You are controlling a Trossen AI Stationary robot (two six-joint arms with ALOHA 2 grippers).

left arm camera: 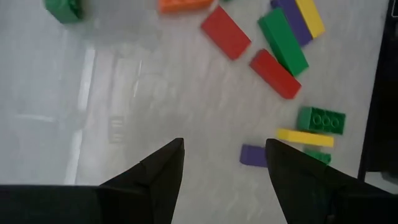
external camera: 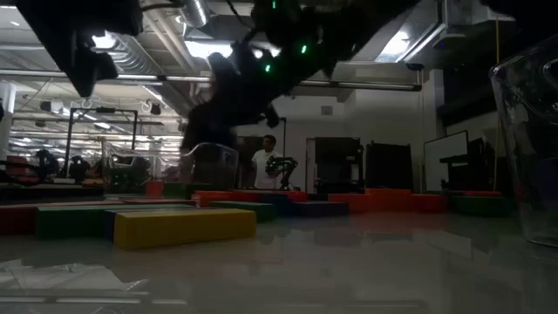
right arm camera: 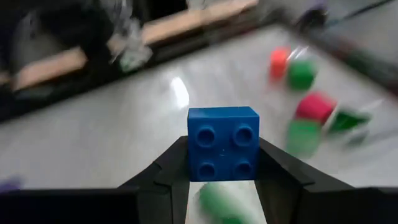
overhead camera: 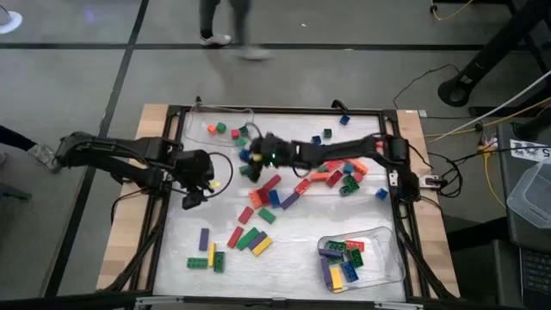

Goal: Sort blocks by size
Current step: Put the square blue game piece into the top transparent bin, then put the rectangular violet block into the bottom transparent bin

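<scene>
Many small studded blocks lie flat on the white table: a middle cluster, a right cluster, a few at the far left and several near the front left. My right gripper reaches over the table's middle and is shut on a blue cube block. My left gripper hangs over bare table at the left. In the left wrist view it is open and empty, with a purple block just beyond its fingertips. My right gripper pinches the blue cube block by two opposite side faces between its two fingers, and the studded top faces the wrist camera. The fingers slant down from the table's right side. The block seems lifted clear of the table.
A clear tray holding several blocks stands at the front right. A black frame borders the table. Long blocks, one of them yellow, lie close to the low camera. A person walks beyond the far edge.
</scene>
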